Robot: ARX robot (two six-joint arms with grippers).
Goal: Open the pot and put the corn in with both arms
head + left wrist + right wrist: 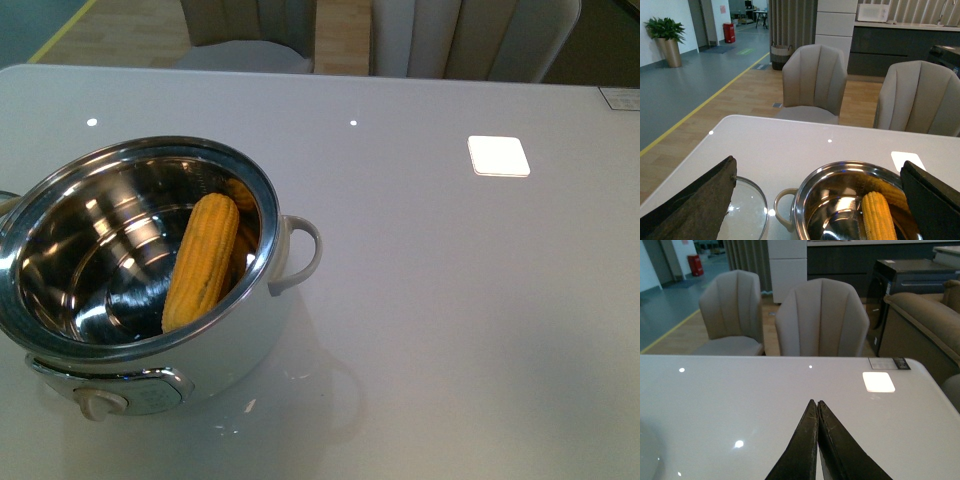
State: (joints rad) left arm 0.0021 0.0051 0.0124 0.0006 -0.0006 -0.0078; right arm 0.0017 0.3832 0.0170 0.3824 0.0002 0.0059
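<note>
The pot (262, 322) stands open at the front left of the table, white outside, steel inside, with its knob (98, 403) toward me. The corn (202, 261) lies inside it, leaning on the right wall. In the left wrist view the pot (807, 195) and the corn (877, 216) lie below my left gripper (820, 200), which is open and empty above them. A glass lid (747, 210) lies on the table beside the pot's handle. My right gripper (817, 404) is shut and empty above bare table. Neither arm shows in the front view.
A white square patch (498, 155) sits on the table at the back right. Grey chairs (815, 82) stand behind the table's far edge. A small label (889, 363) lies near the far right corner.
</note>
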